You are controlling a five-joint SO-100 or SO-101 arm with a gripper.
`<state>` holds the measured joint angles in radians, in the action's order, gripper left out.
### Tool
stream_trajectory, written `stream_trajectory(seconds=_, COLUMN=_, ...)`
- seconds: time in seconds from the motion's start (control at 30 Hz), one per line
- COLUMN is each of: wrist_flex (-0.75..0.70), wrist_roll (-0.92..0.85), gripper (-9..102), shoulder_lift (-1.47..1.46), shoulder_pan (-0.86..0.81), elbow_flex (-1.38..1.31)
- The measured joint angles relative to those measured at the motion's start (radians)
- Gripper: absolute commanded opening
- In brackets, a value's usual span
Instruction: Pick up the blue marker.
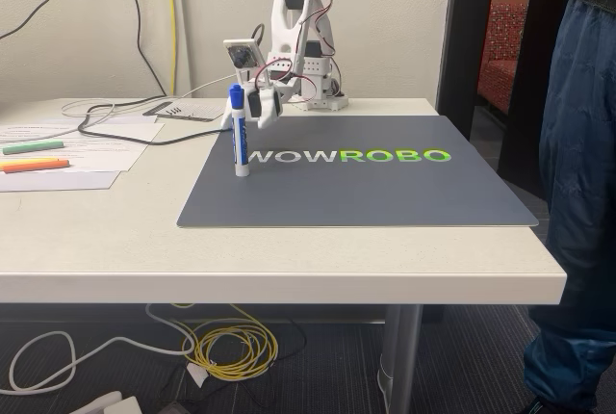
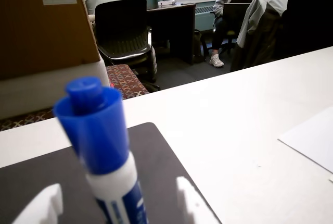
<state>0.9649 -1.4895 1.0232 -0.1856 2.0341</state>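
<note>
The blue marker stands upright in the fixed view, blue cap on top, with its lower end at or just above the left part of the grey mat. My white gripper reaches down from the arm at the back and is part open at the marker's upper barrel. In the wrist view the blue marker rises up the lower left, cap nearest the camera. The gripper has its white fingertips showing low on either side of the barrel.
A green highlighter and an orange highlighter lie on papers at the table's left. Cables run behind them. A person in blue trousers stands at the table's right end. A cardboard box sits beyond the table edge.
</note>
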Motion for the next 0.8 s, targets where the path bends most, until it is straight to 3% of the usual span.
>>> stream_trajectory(seconds=0.8, wrist_flex=-0.028, wrist_roll=-0.028, gripper=24, shoulder_lift=-0.107, shoulder_pan=-0.014, elbow_flex=-0.169)
